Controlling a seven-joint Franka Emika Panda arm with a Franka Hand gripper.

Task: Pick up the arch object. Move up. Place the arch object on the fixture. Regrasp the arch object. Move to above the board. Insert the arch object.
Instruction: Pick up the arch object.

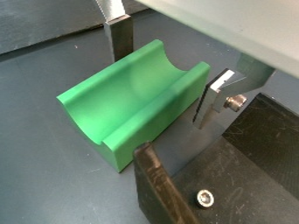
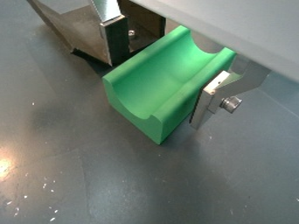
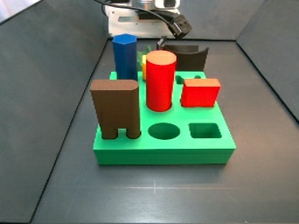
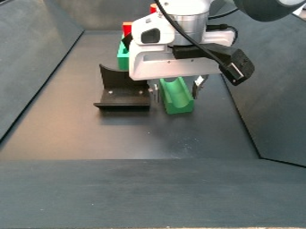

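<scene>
1. In a side view the fixture (image 4: 120, 89) stands furthest left on the dark floor, with the board (image 4: 124, 49) well behind it
2. Just right of the fixture lies the arch object (image 4: 177, 97), which shows here as a bright green block. It rests on the floor with its half-round channel facing up, and it is apart from the board
3. The gripper (image 4: 180, 85) hangs straight over the block. In both wrist views its 2 fingers (image 1: 117, 39) (image 2: 216, 101) reach down along the block's 2 long flanks
4. The channel and long axis run crosswise to the line between the fingers, so closing would squeeze the short width
5. The plates stand spread and very close to each flank, but the pads do not press yet
6. My judgement is that the gripper is still open and the block is not yet lifted
</scene>
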